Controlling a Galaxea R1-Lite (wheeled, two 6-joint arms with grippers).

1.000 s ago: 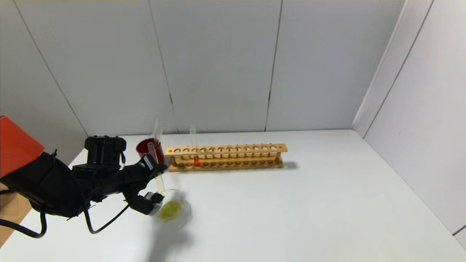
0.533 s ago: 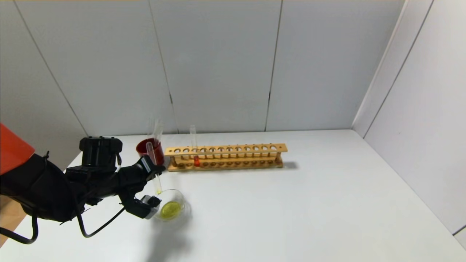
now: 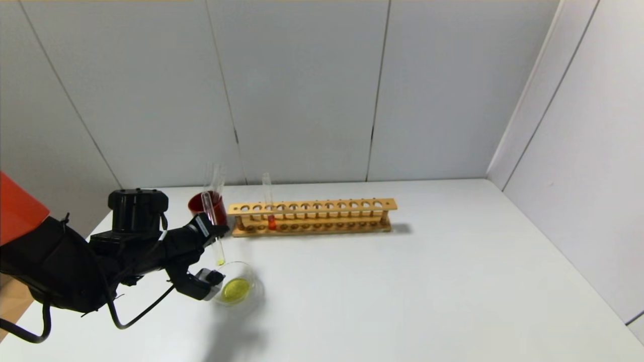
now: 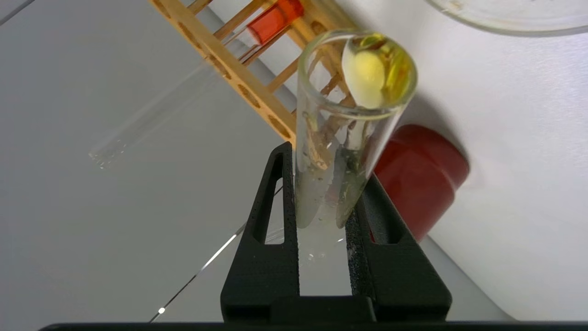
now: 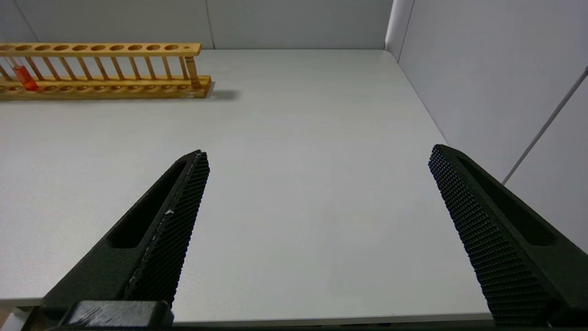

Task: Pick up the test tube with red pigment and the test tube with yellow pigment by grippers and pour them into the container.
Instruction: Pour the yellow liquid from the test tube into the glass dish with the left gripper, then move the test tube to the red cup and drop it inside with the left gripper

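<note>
The test tube with yellow pigment (image 3: 213, 231), pinched in the left gripper (image 3: 210, 232), stays near upright, nearly drained; the container (image 3: 250, 281) just below holds yellow; the red tube (image 3: 268, 208) waits beyond in the rack (image 3: 332, 206); the right gripper (image 5: 317, 220) gapes idle.

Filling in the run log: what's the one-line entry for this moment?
left claw: shut on yellow tube | dish: yellow liquid in | red tube: in rack | right claw: open, idle
</note>
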